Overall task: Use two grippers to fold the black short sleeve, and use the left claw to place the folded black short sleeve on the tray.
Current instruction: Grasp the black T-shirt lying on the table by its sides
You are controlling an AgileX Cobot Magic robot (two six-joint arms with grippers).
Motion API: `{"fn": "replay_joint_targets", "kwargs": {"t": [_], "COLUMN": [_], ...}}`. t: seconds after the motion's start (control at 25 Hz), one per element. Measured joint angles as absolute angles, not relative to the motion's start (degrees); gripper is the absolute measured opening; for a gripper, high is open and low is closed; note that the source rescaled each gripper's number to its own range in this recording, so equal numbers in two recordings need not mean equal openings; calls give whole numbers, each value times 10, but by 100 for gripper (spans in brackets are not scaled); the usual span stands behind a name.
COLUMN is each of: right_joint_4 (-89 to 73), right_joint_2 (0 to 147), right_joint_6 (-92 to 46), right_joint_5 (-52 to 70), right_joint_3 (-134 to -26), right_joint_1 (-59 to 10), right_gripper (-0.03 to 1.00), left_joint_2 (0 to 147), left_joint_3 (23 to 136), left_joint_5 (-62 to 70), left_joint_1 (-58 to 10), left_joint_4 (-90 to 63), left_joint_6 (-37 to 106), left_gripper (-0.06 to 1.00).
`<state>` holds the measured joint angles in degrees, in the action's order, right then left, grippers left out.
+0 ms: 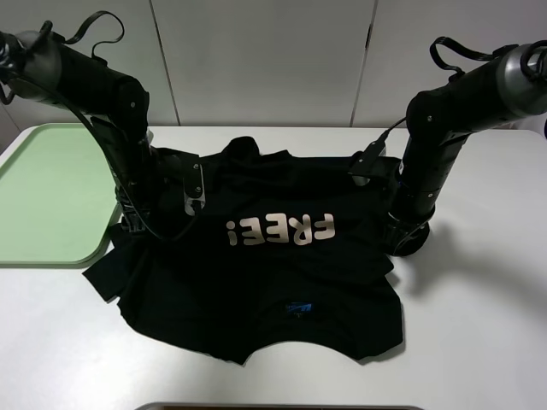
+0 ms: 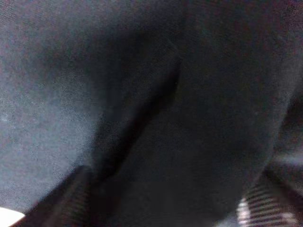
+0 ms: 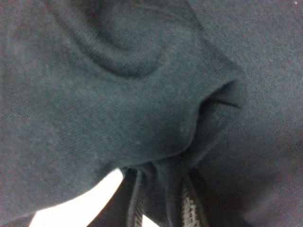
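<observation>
folding not begun: black cotton t-shirt [image 1: 282, 282] lies spread, pale green plastic tray [image 1: 51, 196] awaiting; right gripper [image 3: 161, 203] clenches cloth between its jaws, left gripper [image 1: 132, 224] we cannot tell.

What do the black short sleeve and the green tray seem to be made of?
The black short sleeve looks like soft, matte knitted cotton or similar: it drapes in wrinkles, with fine fuzzy texture up close. The tray looks like smooth moulded plastic, pale green, faint sheen, rounded rim.

exterior: bright, even, soft shadows | wrist views: dim, blurred
</observation>
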<state>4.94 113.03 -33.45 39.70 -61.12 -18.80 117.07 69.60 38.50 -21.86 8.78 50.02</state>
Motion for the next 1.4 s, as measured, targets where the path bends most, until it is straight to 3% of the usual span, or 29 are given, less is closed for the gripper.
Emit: {"fn": "replay_joint_targets", "kwargs": {"t": [0.16,0.28,0.4,0.72,1.4], "right_joint_4": [51,67,98,175,180], "right_joint_2": [1130,1130,1130,1130,1126], "right_joint_6": [-335,-325,-292,-186,-176], "right_joint_5": [397,398,398,397,405], "right_joint_3": [-611,-611,-611,-612,-612], "right_joint_1": [-188,-188,-188,-188,-190], "right_gripper": [18,1,0,0,0], "left_joint_2": [1171,1171,1171,1171,1169], "left_joint_3": [696,696,696,696,696], "left_joint_5": [392,393,393,394,400], "left_joint_1": [-219,-219,-219,-219,-219], "left_joint_4": [88,88,88,88,87], "left_joint_6": [500,500,494,459,419], "left_gripper": [37,18,3,1,1]}}
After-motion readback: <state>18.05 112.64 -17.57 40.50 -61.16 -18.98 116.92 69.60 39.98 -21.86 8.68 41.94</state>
